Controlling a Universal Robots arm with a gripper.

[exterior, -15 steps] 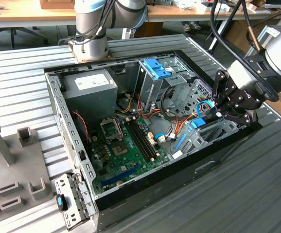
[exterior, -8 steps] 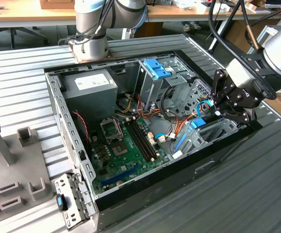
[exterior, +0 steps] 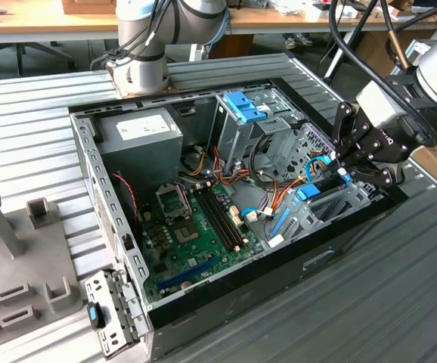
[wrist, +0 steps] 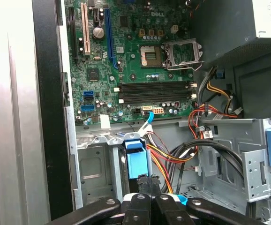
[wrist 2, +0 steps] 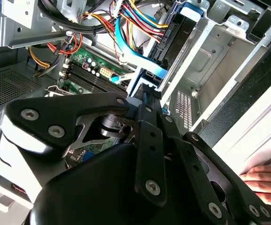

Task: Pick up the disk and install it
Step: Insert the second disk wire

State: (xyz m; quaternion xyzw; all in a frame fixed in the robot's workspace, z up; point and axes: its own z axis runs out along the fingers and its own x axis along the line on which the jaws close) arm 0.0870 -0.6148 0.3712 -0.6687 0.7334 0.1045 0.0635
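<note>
In the exterior view, a ribbed grey metal worktop (exterior: pixel 37 113) carries an open black-walled computer case (exterior: pixel 279 280), with a grey plastic fixture to its left. Inside, a grey power-supply box (exterior: pixel 139 136) fills the 10 o'clock corner, and a green motherboard (exterior: pixel 196 234) lies flat toward 7 o'clock. A metal cage with a blue plastic latch (exterior: pixel 243 106) stands at 12 o'clock. The silver-grey disk with blue plastic rails (exterior: pixel 309 190) sits on edge in a narrow metal bay at the case's 3 o'clock side. Bay walls hem it closely on both flanks. Its long axis runs roughly from 8 to 2 o'clock. The black gripper (exterior: pixel 348 172) reaches in from 3 o'clock, right at the disk's outer end. Both wrist views show the gripper (wrist: pixel 147 180) (wrist 2: pixel 145 93) at the disk's (wrist: pixel 138 161) (wrist 2: pixel 175 40) blue end, with bundled cables just beside it. The jaws are closed.
</note>
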